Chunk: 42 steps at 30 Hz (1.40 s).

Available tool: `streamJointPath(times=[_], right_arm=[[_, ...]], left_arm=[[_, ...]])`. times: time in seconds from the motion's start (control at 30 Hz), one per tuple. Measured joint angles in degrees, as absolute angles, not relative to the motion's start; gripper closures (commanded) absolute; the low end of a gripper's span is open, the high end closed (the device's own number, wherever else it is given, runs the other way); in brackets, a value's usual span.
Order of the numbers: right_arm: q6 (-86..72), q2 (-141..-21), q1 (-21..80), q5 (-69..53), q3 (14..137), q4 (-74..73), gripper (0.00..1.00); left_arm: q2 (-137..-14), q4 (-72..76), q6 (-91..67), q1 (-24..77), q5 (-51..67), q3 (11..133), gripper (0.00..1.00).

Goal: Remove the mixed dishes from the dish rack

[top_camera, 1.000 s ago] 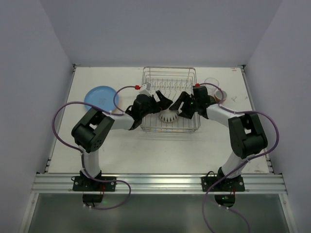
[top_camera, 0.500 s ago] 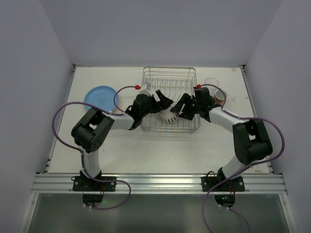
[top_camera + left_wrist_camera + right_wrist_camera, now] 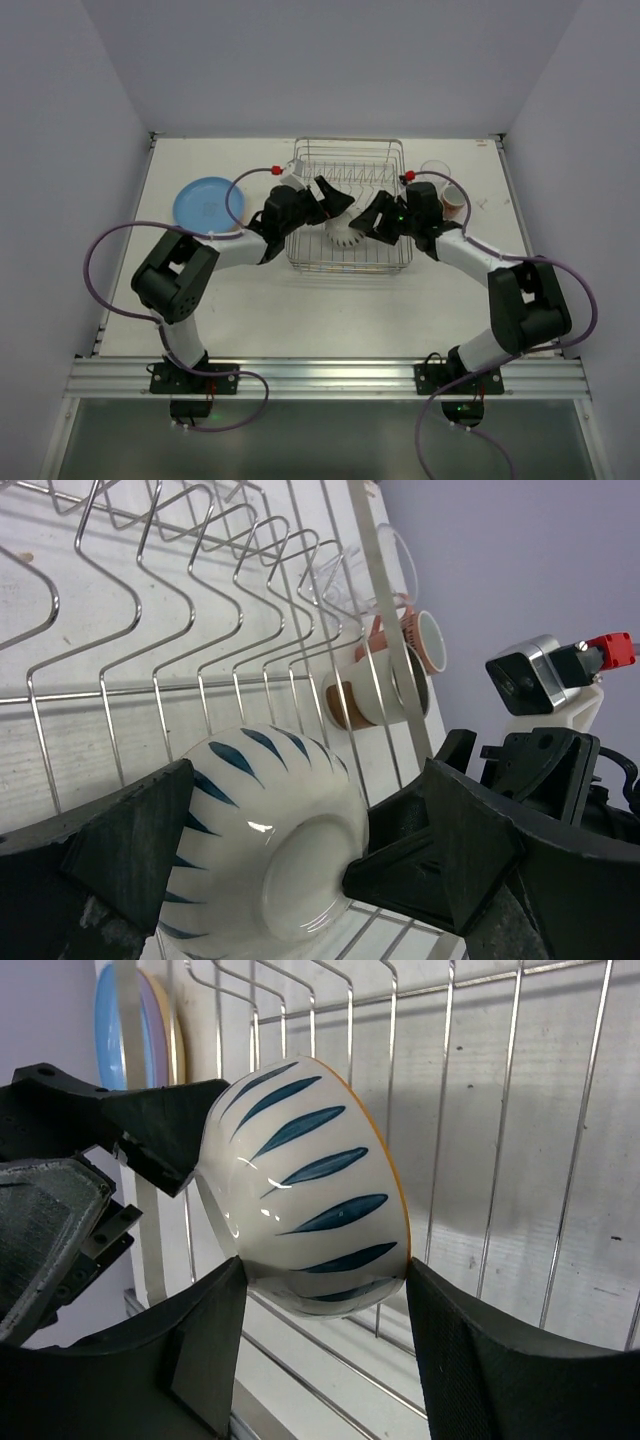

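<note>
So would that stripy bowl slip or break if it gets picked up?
The bowl looks shiny and glazed, so it may be slippery against the fingers. It looks like hard ceramic: stiff, but likely to chip if dropped on the dish rack. Tipped on its round side, it could roll.

The flat white table (image 3: 330, 300) holds a big silver wire dish rack (image 3: 347, 150) in the middle. A stack of round plates (image 3: 206, 202), blue on top, lies left. A clear glass tumbler (image 3: 436, 170) and small brown cups (image 3: 454, 198) sit right.

The left gripper (image 3: 310, 775) has its fingers wide apart on either side of a blue-striped bowl (image 3: 265, 850) above the rack (image 3: 150, 610) wires. Two cups (image 3: 385, 685) and a glass (image 3: 375, 570) sit beyond.
</note>
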<state>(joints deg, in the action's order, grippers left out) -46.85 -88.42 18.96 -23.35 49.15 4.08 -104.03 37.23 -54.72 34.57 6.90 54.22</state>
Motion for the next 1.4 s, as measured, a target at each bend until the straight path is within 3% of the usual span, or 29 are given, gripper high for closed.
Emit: streamJointPath(times=[0.67, 1.0, 1.4], right_arm=[[-31.86, -73.67, 23.4, -9.58, 48.53, 0.95, 1.0], [-28.84, -74.39, 25.3, -7.46, 50.39, -1.41, 1.0], [-22.13, -76.4, 34.2, 4.1, 52.8, -5.72, 1.0]], left_arm=[[-100.18, 32.69, -54.28, 33.01, 15.27, 56.58, 0.0], [-100.31, 32.01, -54.52, 31.86, 18.79, 56.58, 0.0], [-107.18, 35.07, -58.11, 31.77, 22.06, 57.91, 0.0]])
